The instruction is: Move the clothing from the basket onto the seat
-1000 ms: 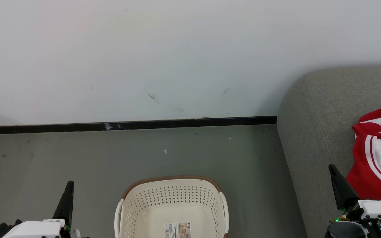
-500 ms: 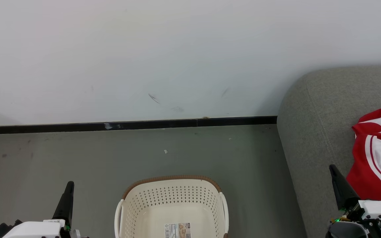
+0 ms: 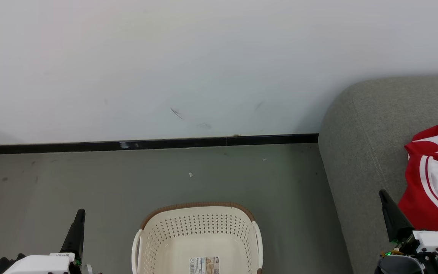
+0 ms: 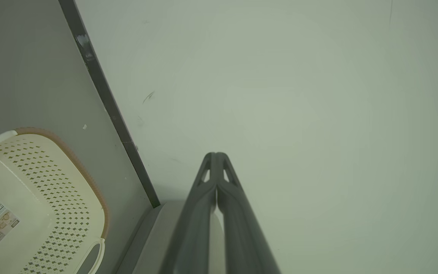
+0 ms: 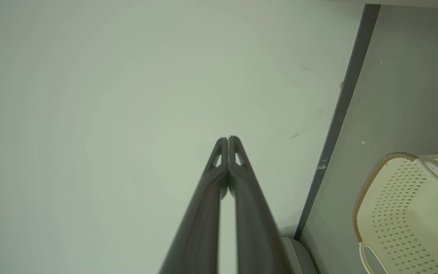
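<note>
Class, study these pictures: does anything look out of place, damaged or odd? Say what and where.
Only minor wear: dark scuffs on the wall, a pale chip in the black skirting, a white scrap on the floor. The basket stands upright; the clothing lies rumpled on the seat.

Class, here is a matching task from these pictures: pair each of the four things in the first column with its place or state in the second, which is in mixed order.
Column A
1. clothing
2. basket
3. seat
4. left end effector

Column B
a. stands on the floor, no garment seen inside
b. fingers shut, holding nothing
c. lies on top of the seat
d. right of the basket, up against the wall

Pairs: 1-c, 2-a, 3-d, 4-b.
</note>
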Motion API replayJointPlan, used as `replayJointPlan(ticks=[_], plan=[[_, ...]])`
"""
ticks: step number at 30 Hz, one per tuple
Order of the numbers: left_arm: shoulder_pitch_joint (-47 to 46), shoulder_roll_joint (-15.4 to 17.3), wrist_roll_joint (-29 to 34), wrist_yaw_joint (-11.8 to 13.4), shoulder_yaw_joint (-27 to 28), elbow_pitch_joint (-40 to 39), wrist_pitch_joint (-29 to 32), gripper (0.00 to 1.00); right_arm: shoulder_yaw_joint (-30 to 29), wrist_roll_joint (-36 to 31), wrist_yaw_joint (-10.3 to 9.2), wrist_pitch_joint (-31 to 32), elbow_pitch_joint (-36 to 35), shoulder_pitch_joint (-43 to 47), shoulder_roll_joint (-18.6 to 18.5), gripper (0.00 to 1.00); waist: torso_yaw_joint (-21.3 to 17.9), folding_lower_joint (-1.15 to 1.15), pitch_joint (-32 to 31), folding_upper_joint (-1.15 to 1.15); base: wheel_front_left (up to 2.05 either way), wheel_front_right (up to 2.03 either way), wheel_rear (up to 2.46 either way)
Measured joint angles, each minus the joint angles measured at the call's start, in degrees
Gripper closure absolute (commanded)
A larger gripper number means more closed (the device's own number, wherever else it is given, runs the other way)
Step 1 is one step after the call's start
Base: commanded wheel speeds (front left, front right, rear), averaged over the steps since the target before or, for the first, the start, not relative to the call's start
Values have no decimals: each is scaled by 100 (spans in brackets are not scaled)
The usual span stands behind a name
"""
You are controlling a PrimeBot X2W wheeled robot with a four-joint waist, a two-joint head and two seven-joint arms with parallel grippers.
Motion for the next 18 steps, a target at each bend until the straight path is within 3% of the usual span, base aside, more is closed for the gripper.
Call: replayJointPlan(ticks=[18], plan=[[-2,0,0,-1,2,8,1,100,-26,-2,0,38,3,-1,11,100,0,-1,0,0,0,0,0]])
